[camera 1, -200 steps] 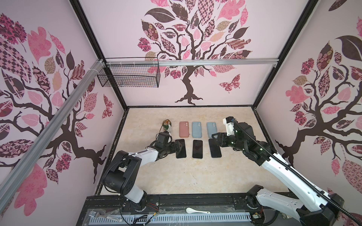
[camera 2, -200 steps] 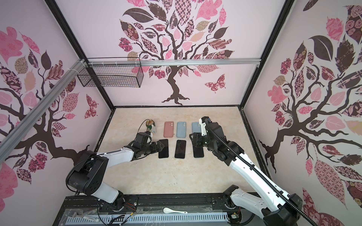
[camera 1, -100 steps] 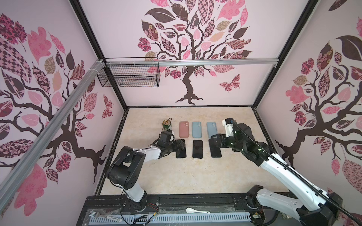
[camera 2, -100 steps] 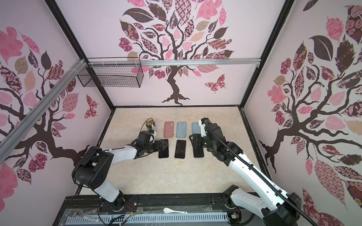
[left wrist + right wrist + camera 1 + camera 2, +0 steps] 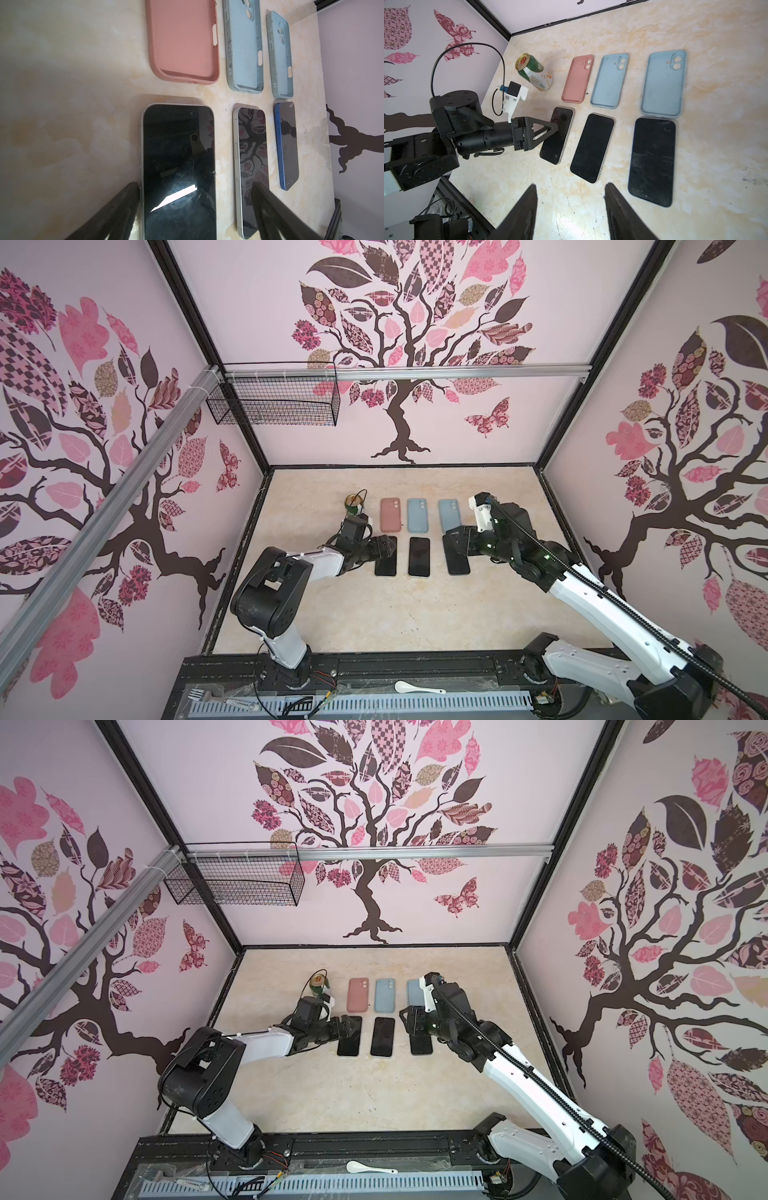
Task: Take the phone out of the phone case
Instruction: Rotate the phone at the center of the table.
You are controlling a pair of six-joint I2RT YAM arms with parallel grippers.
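As left jaws straddle it, phone (image 5: 178, 145) lies uncased.

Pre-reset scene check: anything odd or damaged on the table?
A green drink can sits beside the pink case, unrelated to the neat phone-and-case rows. The phone nearest that case appears to have hairline screen cracks.

Pink case (image 5: 182, 39): matt, smooth, rubbery-looking plastic. Two blue cases (image 5: 243, 45): same matt finish, flecked with dark grime. Phones (image 5: 178, 166): glossy glass fronts, mirror-like; left one scratched. Can (image 5: 534, 72): shiny printed metal. Tabletop (image 5: 716, 62): smooth, marble-patterned, faint sheen. Wire basket (image 5: 274, 402): thin black metal mesh
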